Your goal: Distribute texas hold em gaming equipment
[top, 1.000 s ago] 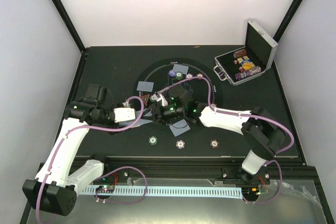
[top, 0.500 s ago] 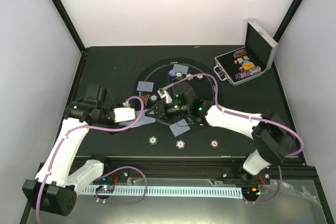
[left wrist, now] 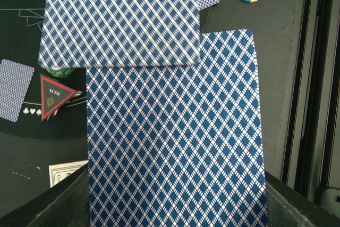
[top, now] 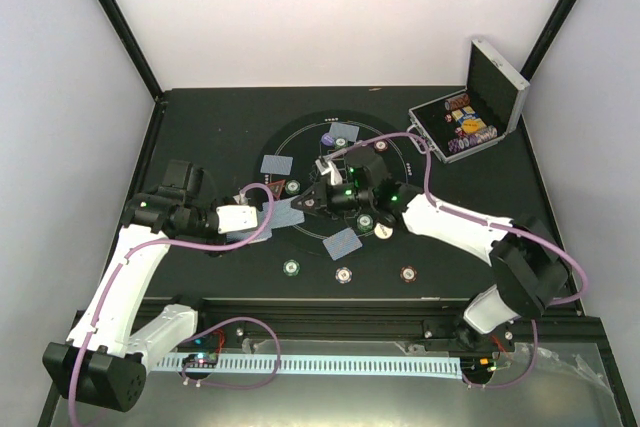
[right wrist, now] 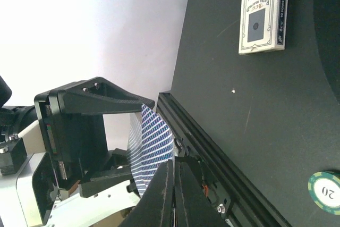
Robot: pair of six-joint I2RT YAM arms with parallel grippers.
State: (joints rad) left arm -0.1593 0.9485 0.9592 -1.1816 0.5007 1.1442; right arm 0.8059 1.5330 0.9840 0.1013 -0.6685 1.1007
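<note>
Top playing card [left wrist: 119,19] overhung the deck [left wrist: 175,147] clamped in the left gripper [top: 275,214] at eight o'clock on the mat [top: 296,142], with the jaws of the right gripper [right wrist: 171,166] pinched on that card; a flat, straight draw was advised.

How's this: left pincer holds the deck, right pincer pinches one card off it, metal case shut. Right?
Wrong on the case: it is open, per the top external view. Left pincer holds the deck, right pincer pinches one card off it.

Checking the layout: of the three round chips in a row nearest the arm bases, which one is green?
The leftmost round green chip; the middle chip looks purple-white, the right chip red-brown.
</note>
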